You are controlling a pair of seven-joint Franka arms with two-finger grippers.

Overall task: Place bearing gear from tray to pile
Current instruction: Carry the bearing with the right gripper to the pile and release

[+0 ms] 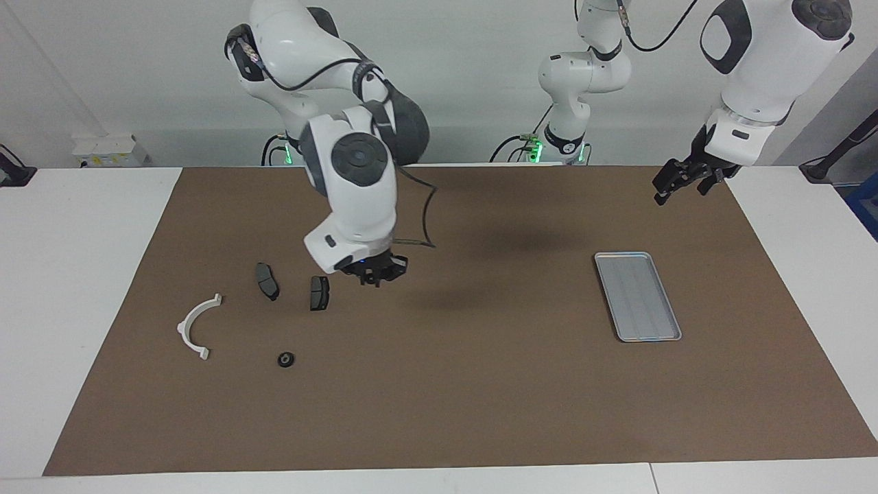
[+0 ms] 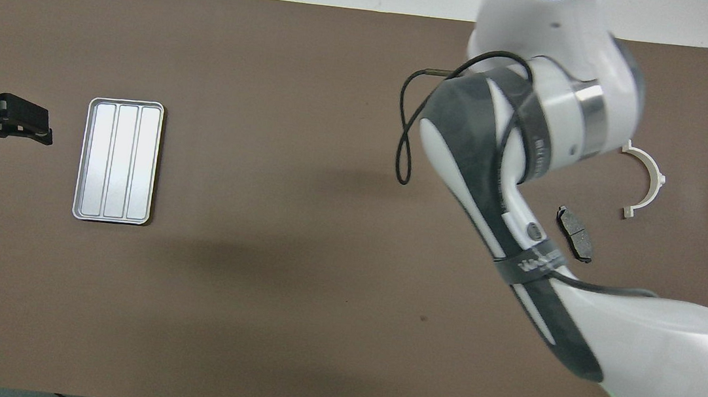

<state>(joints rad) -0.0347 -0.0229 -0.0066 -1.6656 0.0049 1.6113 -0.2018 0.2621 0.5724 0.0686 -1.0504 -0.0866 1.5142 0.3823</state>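
Right arm pose: reaches from its base over the brown mat (image 1: 439, 384); wrist tilted, the right gripper (image 1: 375, 276) points down, raised above the mat just beside the nearer dark pad (image 1: 319, 293).
Right jaws: stopped a little apart, most likely on something; nothing is visible between them.
Left arm pose: waits, forearm angled down, with the left gripper (image 1: 675, 184) in the air over the mat edge at the left arm's end of the bench (image 1: 89, 240).
Left jaws: spread, holding nothing.
Bearing gear location: the bearing gear (image 1: 286, 359) rests on the mat, farther from the robots than both pads, near the white arc (image 1: 195, 326); hidden under the right arm in the overhead view.
Bearing gear axis: small dark ring lying flat, bore upward; no long axis can be told.
Tray: the tray (image 1: 638, 296) lies toward the left arm's end, long axis running roughly from nearer to farther from the robots; ridges lengthwise.
Pile: white arc, nearer dark pad and second dark pad (image 1: 267, 280), lying apart from one another.
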